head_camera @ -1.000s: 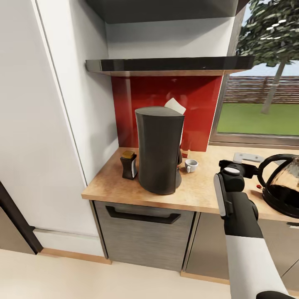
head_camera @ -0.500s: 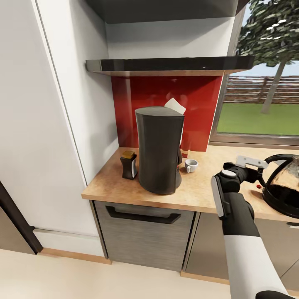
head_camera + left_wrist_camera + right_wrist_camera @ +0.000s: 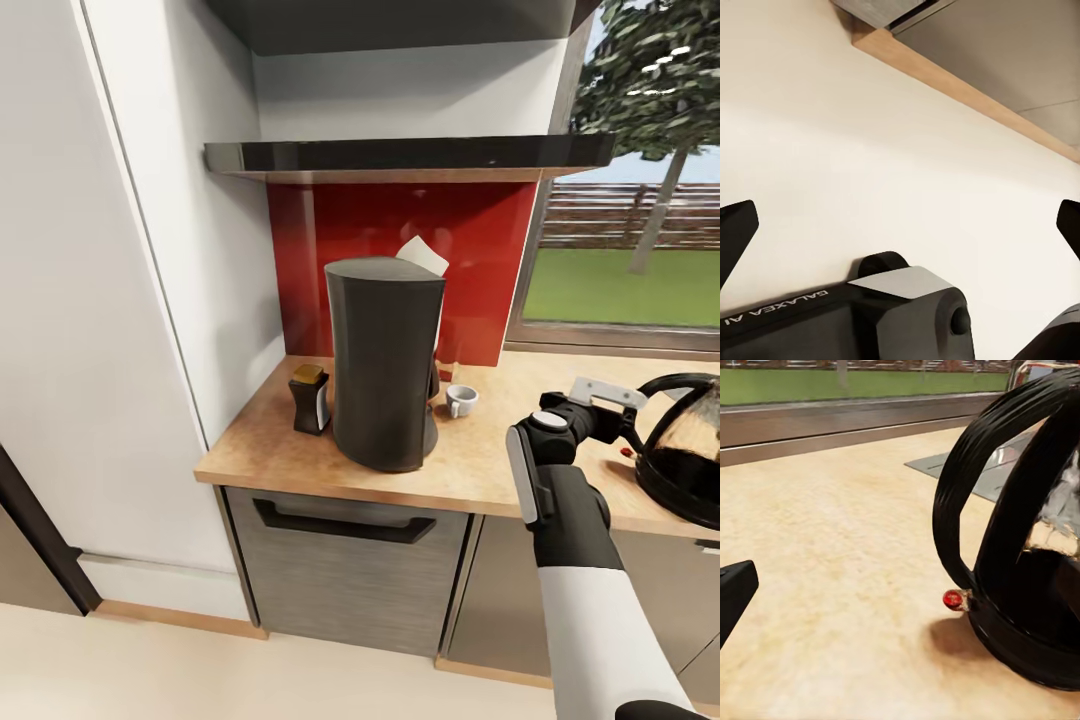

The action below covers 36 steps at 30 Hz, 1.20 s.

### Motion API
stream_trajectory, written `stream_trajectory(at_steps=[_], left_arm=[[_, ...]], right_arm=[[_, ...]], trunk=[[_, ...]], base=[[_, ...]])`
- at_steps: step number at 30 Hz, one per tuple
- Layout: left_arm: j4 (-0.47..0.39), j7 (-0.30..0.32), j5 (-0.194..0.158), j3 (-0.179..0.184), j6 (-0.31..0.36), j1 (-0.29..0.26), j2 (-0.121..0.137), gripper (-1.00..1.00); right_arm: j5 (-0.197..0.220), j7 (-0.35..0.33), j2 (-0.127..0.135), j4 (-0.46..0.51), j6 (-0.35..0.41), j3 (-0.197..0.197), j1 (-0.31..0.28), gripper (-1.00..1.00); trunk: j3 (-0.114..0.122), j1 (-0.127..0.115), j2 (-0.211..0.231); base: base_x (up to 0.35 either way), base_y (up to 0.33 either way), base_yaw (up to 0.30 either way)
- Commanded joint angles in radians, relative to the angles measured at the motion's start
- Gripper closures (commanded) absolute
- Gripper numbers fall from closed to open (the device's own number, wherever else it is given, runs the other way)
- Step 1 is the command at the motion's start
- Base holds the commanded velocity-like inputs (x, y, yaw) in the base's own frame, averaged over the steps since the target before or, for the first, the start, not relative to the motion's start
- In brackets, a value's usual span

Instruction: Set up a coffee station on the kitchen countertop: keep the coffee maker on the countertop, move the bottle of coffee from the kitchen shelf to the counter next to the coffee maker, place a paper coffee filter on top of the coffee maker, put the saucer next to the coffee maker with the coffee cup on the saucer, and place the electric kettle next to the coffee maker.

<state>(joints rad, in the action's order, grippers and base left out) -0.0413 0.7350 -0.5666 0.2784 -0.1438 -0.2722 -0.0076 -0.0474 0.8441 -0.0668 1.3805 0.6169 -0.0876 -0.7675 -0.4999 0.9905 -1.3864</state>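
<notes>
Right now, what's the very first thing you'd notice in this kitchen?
The tall dark coffee maker stands on the wooden countertop before a bright red wall panel, with white paper poking up behind its top. At the counter's right end sits a shiny black electric kettle, with the robot's right tool reaching toward its handle.

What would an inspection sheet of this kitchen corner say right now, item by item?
Surface: tan wooden countertop, in use.
Job's things: tall dark grey coffee maker upright, white paper filter poking up at its top; small dark coffee bottle with gold cap close beside it; little white cup on its other side, saucer cannot be told; black-handled glass kettle standing apart, near the counter's window end.
Clutter: nothing seen.
Grippers: right gripper open, beside the kettle's handle; left gripper open, empty, facing pale floor.
Cables: nothing seen.
Surroundings: red backsplash, dark shelf, window.
</notes>
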Motion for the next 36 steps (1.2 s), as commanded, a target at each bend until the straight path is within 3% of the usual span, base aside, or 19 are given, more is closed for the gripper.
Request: stream_trajectory(at_steps=[1,36], left_arm=[[0.001,0.001,-0.006,0.008,-0.008,-0.001,0.0,-1.0],[0.001,0.001,-0.006,0.008,-0.008,-0.001,0.003,-1.0]], right_arm=[[-0.005,0.0,-0.001,0.0,0.008,-0.001,-0.001,-1.0],[-0.006,0.002,0.0,-0.024,0.006,-0.003,0.0,-1.0]], trunk=[[-0.001,0.0,-0.001],[-0.001,0.0,-0.001]], base=[[0.015,0.0,0.0],[0.054,-0.03,0.0]])
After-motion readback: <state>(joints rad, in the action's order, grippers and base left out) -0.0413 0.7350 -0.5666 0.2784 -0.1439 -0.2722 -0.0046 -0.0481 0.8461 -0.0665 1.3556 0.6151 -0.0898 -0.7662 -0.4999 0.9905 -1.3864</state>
